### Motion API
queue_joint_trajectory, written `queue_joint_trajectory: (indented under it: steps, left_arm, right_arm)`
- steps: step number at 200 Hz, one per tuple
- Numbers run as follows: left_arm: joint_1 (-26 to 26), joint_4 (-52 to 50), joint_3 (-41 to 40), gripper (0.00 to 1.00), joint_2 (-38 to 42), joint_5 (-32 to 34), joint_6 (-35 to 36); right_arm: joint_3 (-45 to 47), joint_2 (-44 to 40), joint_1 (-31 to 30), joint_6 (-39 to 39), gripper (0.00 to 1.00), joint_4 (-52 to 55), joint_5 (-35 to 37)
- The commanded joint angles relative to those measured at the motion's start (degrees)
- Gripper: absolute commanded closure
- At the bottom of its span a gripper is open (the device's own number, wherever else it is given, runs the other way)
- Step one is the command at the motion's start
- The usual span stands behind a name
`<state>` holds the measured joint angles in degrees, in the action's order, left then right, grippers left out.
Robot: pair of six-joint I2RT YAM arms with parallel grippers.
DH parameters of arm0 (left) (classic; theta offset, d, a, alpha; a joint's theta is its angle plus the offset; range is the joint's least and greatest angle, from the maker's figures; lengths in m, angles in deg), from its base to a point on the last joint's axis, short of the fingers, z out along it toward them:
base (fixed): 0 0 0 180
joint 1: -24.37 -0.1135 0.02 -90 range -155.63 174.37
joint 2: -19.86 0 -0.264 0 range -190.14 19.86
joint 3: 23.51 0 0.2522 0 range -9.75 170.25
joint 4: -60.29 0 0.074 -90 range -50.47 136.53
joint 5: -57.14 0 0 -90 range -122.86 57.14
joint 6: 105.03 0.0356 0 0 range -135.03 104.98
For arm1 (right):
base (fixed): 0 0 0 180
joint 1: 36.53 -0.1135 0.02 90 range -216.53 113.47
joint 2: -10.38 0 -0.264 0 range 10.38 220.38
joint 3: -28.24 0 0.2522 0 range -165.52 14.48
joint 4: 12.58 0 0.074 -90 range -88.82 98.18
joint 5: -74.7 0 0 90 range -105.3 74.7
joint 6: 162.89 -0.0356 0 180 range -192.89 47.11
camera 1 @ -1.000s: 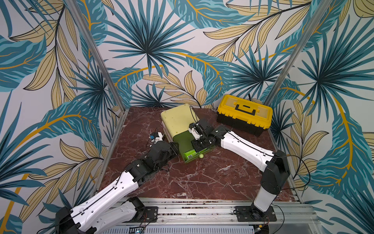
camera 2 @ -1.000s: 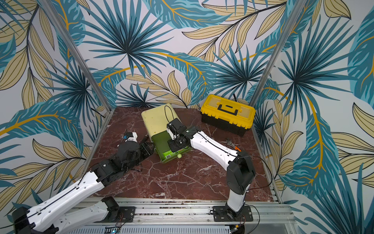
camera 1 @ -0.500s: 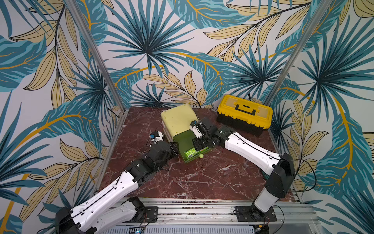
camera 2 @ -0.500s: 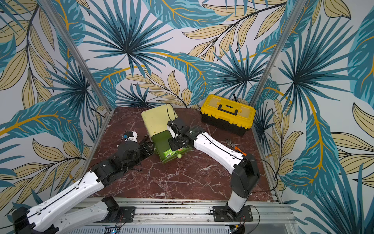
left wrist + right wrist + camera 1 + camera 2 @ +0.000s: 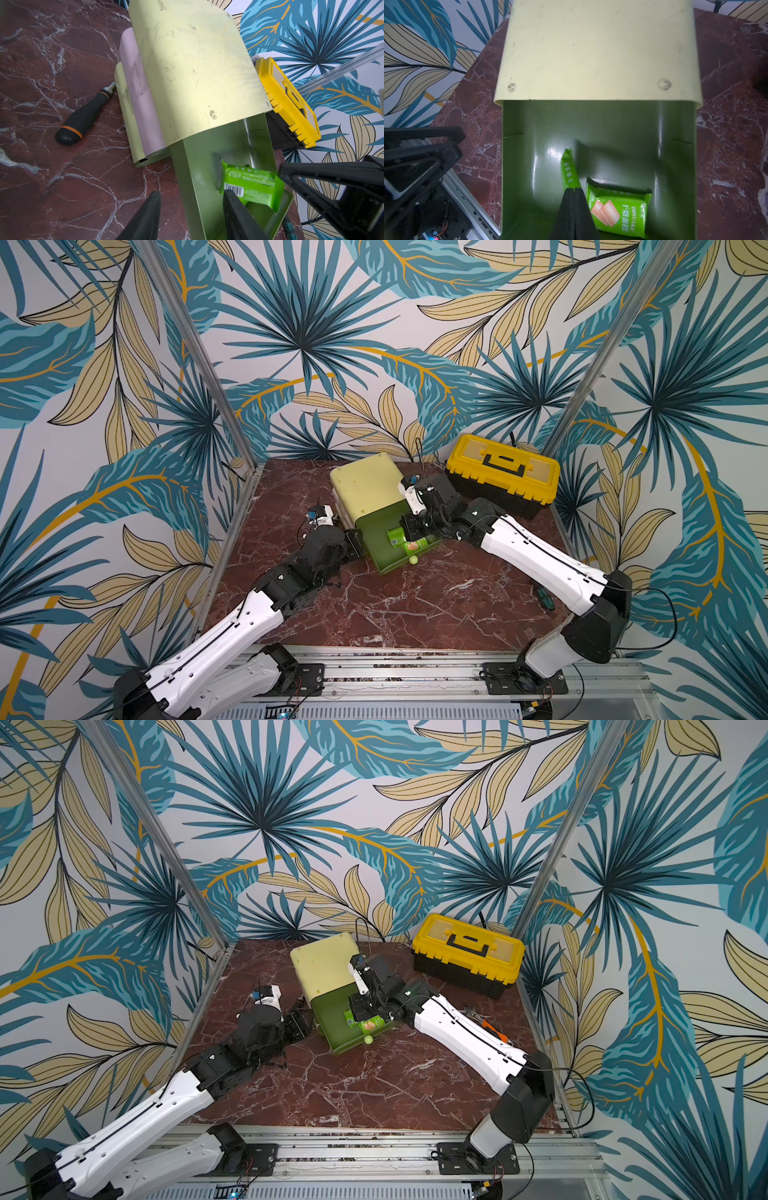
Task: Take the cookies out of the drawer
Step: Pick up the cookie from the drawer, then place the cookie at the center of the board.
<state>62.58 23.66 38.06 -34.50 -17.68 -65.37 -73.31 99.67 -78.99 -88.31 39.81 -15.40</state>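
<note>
The green drawer (image 5: 376,531) stands pulled out of a pale yellow cabinet (image 5: 365,485). Two bright green cookies lie in it near the front wall. My right gripper (image 5: 574,189) is shut on the thin edge of one packet (image 5: 569,170), which stands on edge; the other packet (image 5: 618,212) lies flat beside it. Both packets show in both top views (image 5: 395,536) (image 5: 371,1024). My left gripper (image 5: 191,193) is open and straddles the drawer's side wall (image 5: 197,166), one finger outside over the table, one inside next to a packet (image 5: 251,185).
A yellow and black toolbox (image 5: 503,470) sits at the back right. A black screwdriver with an orange ring (image 5: 83,118) lies left of the cabinet. An orange-handled tool (image 5: 490,1027) and a small green tool (image 5: 544,599) lie by the right arm. The drawer's knob (image 5: 412,559) faces forward.
My right gripper has drawn the green packet a little back from the drawer's front, and the right arm's elbow has swung to the right. The left arm has stayed put.
</note>
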Motion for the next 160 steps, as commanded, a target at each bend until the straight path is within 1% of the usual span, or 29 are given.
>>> queue_joint_trajectory:
  steps: [1,43,76,99,127,160]
  left_arm:
    - [-0.50,2.55,2.28,0.46,0.32,-0.82,2.65]
    - [-0.88,3.78,3.84,0.45,-1.37,-2.07,6.13]
    - [-1.11,4.76,5.89,0.46,-3.66,-3.90,8.28]
    - [-1.16,5.94,6.63,0.45,-4.90,-4.87,8.94]
    - [-1.47,6.57,7.67,0.45,-6.34,-6.00,9.73]
    - [-1.56,6.74,8.52,0.45,-7.32,-6.73,10.04]
  right_arm:
    - [1.78,-5.74,-0.02,-1.65,1.00,-1.01,1.45]
    - [3.55,-14.23,0.01,-3.91,1.00,5.31,5.34]
    - [6.13,-21.38,0.03,-8.33,1.00,13.15,9.30]
    - [10.15,-26.13,0.18,-11.84,1.00,18.66,10.86]
    - [16.65,-30.46,0.19,-16.08,1.00,22.00,10.24]
    - [24.41,-32.11,1.42,-20.86,1.00,18.98,7.55]
